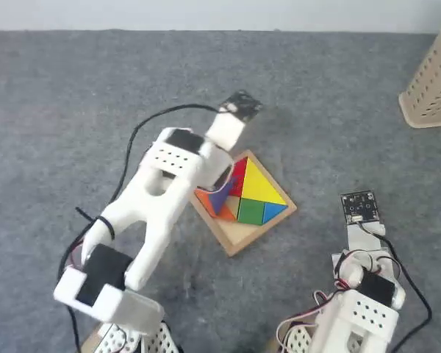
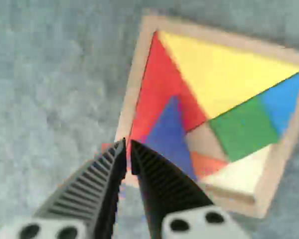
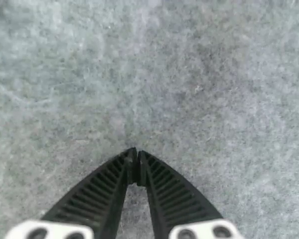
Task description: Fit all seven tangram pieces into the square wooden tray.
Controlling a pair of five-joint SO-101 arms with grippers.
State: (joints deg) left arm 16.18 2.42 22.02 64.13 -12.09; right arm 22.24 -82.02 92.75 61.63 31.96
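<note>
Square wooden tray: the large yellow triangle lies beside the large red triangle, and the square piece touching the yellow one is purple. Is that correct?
Not quite. The square piece is green, not purple, as the left wrist view shows. The rest stands: in the square wooden tray the large yellow triangle lies beside the large red triangle, and the square touches the yellow one.
</note>
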